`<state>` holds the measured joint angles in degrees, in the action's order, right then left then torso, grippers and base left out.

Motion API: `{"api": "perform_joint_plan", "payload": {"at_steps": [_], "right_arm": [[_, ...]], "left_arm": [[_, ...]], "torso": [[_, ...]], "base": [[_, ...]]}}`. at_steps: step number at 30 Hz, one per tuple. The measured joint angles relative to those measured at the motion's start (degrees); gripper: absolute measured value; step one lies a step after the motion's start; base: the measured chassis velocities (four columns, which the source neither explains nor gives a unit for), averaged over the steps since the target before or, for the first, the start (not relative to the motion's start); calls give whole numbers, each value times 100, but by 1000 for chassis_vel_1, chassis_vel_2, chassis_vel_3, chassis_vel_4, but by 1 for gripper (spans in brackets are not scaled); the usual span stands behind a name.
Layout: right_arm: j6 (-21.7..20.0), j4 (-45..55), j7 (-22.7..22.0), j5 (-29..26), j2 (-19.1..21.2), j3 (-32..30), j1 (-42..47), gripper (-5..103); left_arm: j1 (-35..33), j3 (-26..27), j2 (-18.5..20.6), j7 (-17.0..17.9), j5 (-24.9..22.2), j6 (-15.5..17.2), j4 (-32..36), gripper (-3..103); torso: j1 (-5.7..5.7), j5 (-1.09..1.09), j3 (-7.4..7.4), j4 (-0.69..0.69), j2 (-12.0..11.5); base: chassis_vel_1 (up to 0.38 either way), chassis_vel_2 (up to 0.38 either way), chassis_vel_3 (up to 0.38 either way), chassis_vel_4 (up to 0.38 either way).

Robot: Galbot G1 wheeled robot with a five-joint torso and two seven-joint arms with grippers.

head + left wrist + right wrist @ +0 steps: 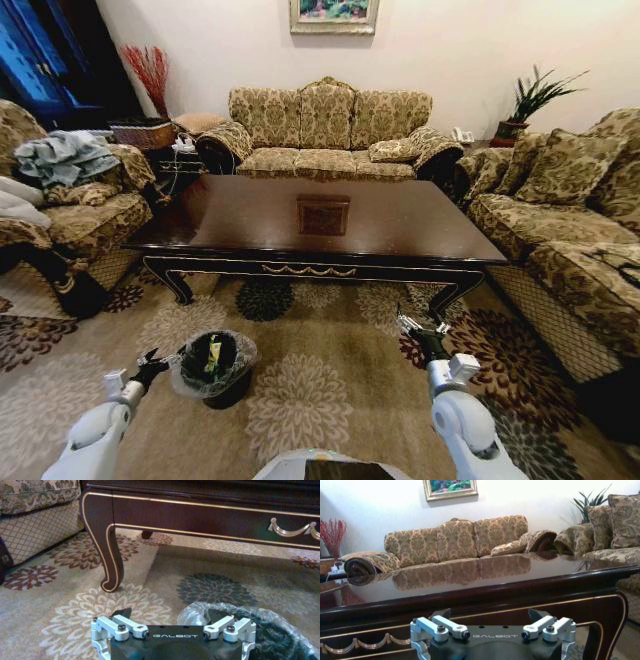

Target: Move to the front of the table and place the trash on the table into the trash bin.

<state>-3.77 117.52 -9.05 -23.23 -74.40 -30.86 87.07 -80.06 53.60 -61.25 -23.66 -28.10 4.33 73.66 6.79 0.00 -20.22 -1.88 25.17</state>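
1. Both arms of the robot were closest to me, low and bent in front of its body. The left gripper (152, 361) hung just beside the trash bin (213, 365), with its fingers apart and nothing between them. The right gripper (421, 326) stood higher, pointing at the front edge of the table (250, 215), also with its fingers spread and empty.
2. That table, the biggest thing, stood on the flowered carpet (320, 390) between the sofas. Its glossy top showed no trash that I could see.
3. At the bin on the carpet, near the left front leg of the table (111, 560), the clear bag (260, 624) puffed over the rim. Something green and yellow lay inside; I judged it was the trash, though I could not tell the single pieces.
4. In my opinion such items are light and easy to crush, and the wrapper is soft and slippery. A can is best taken across the middle of its body.
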Motion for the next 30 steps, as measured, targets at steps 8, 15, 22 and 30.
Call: {"api": "perform_joint_plan", "payload": {"at_steps": [8,15,22,30], "right_arm": [[102,-89,48,-58,28,-35,6,100],[151,-136,81,-65,27,-35,9,100],[98,-40,84,-118,91,-122,-5,100],[-164,750,546,880,46,-345,412,100]], "left_arm": [[-117,139,-50,-58,-41,23,227,100],[-102,249,-50,46,-257,102,496,100],[-305,384,-122,675,-696,46,1416,100],[-1314,318,-647,1639,-1170,87,3933,100]], "torso": [[1,0,-1,-1,2],[1,0,-2,0,3],[2,2,-2,0,4],[1,5,-2,1,5]], "base": [[0,0,0,0],[0,0,0,0],[0,0,0,0],[0,0,0,0]]}}
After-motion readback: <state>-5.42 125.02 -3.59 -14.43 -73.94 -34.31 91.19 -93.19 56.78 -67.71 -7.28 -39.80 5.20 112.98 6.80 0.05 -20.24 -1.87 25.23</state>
